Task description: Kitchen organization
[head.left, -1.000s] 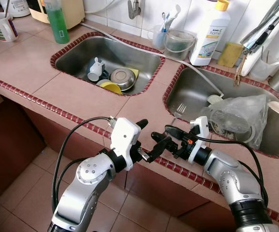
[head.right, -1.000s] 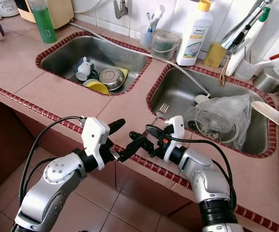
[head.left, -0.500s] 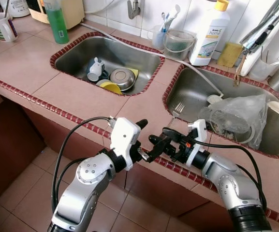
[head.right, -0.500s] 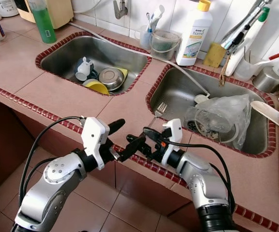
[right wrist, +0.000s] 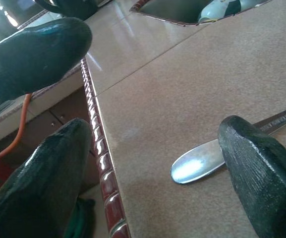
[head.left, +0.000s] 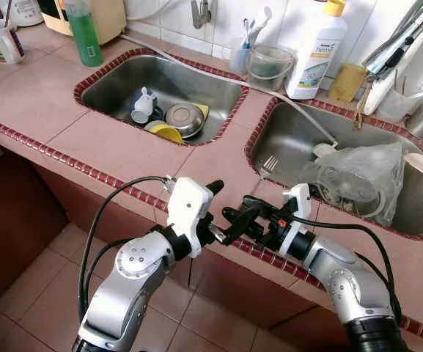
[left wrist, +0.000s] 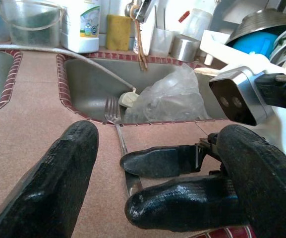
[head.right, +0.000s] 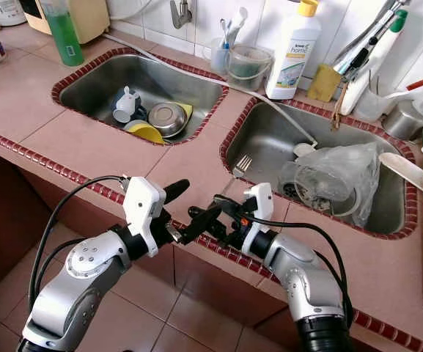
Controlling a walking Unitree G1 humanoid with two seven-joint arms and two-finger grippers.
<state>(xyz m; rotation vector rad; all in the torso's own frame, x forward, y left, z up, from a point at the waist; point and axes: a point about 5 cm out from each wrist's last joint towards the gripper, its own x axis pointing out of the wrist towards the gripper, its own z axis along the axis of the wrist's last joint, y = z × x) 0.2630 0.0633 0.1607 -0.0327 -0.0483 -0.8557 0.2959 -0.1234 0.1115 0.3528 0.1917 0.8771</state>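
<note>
A steel fork [head.left: 268,163] lies on the tiled counter [head.left: 123,143] between the two sinks, its tines [left wrist: 112,108] at the rim of the right sink [head.left: 292,143]. Its handle [right wrist: 202,161] runs toward the counter's front edge. My right gripper [head.left: 249,214] is open and low over the counter at that edge, with the handle's end lying between its fingers [right wrist: 254,168], untouched. My left gripper [head.left: 226,205] is open just left of it, off the counter's front edge, with the right gripper's fingertips seen between its fingers [left wrist: 58,173].
The left sink [head.left: 116,77] holds a yellow bowl [head.left: 168,133], a steel bowl [head.left: 185,117] and a white cup [head.left: 144,103]. A crumpled plastic bag [head.left: 361,176] fills the right sink. A detergent bottle [head.left: 315,51], sponge [head.left: 348,82], green bottle [head.left: 85,33] and mug [head.left: 0,40] stand along the back.
My right gripper has drawn back left along the counter's front edge, closer to the left gripper. The left arm and the fork have stayed in place.
</note>
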